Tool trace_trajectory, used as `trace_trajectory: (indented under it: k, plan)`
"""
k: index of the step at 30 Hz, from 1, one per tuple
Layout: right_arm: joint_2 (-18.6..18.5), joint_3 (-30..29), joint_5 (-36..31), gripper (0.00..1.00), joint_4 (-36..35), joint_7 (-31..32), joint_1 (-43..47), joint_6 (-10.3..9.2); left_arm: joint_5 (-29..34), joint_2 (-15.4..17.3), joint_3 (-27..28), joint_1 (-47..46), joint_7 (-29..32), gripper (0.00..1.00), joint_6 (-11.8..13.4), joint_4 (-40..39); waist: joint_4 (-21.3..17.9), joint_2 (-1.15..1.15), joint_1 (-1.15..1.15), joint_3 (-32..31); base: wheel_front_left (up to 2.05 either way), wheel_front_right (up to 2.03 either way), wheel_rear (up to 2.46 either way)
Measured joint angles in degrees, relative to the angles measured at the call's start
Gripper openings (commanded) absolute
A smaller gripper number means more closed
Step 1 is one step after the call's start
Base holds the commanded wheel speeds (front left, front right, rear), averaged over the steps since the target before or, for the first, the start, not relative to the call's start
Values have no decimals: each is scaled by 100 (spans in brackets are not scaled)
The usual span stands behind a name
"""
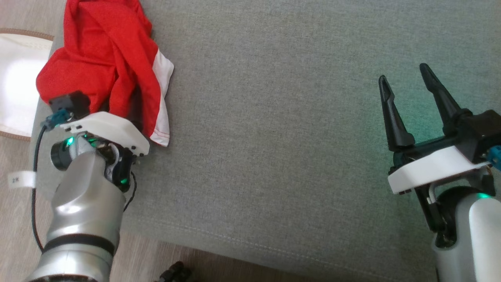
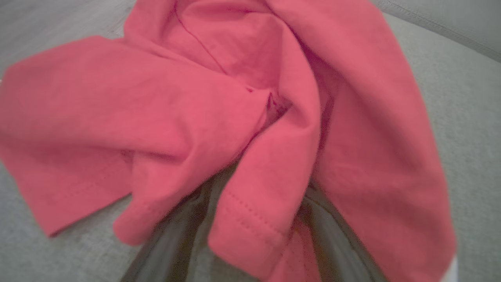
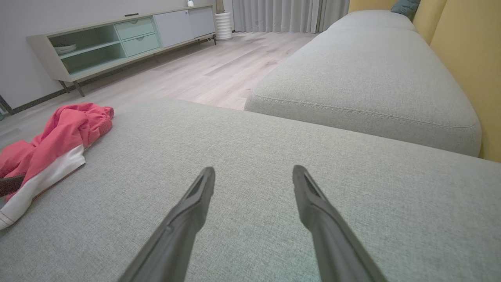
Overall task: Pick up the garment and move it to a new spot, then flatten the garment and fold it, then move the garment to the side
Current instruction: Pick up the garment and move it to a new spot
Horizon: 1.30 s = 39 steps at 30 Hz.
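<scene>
The garment [image 1: 101, 51] is red with a white panel, crumpled at the far left edge of the grey sofa cushion [image 1: 293, 117]. My left arm's white wrist housing [image 1: 105, 127] sits just in front of it, and its fingers run under the cloth. In the left wrist view the garment [image 2: 219, 98] drapes over my open left gripper [image 2: 250, 211]: both dark fingers [image 2: 176, 239] stand apart with a hemmed fold hanging between them, tips hidden. My right gripper [image 1: 404, 74] hovers open and bare over the cushion's right side, far from the garment [image 3: 58, 133]; it also shows as right gripper [image 3: 253, 170].
A white rug with a brown border [image 1: 15, 78] lies on the wood floor left of the cushion. The cushion's front seam [image 1: 235, 244] runs along the bottom. A second cushion [image 3: 364, 74], a yellow backrest [image 3: 462, 58] and a low sideboard [image 3: 117, 35] stand farther off.
</scene>
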Motion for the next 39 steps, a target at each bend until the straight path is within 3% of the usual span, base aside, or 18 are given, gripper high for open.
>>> trace_trajectory:
  k: [1,2,3,11,18,19,23,31,39]
  plan:
    - [0,2,4,100,1,-1,-1,0,-18,22,-40,-99,10,75,0,129,0,0,0,-10,0,0,0]
    - [0,2,4,100,13,-2,-1,0,-30,49,-103,-149,7,9,0,226,1,0,0,-22,0,0,0]
    - [1,2,4,100,40,-2,-1,0,-30,70,-138,-183,-42,0,0,291,1,0,0,-41,0,0,0]
    - [42,-64,73,100,205,-148,10,0,48,168,-309,-117,-278,0,9,164,6,0,0,-346,0,0,0]
    - [104,-142,177,100,316,-318,192,0,476,335,-107,569,-283,0,479,-1748,22,0,0,-745,0,0,0]
    - [118,-159,216,100,368,-375,283,0,615,349,-66,857,-283,0,575,-2341,15,0,0,-869,0,0,0]
    - [144,-168,312,100,458,-483,385,0,837,376,26,1430,-285,0,704,-3429,-38,0,0,-1148,0,0,0]
    - [216,-176,491,100,590,-628,736,0,1032,479,-47,2714,-156,0,902,-5034,-339,0,-1,-1744,0,0,0]
    - [250,-157,582,100,589,-708,948,0,1035,456,-526,3227,339,0,828,-6185,-860,0,-1,-1934,0,0,0]
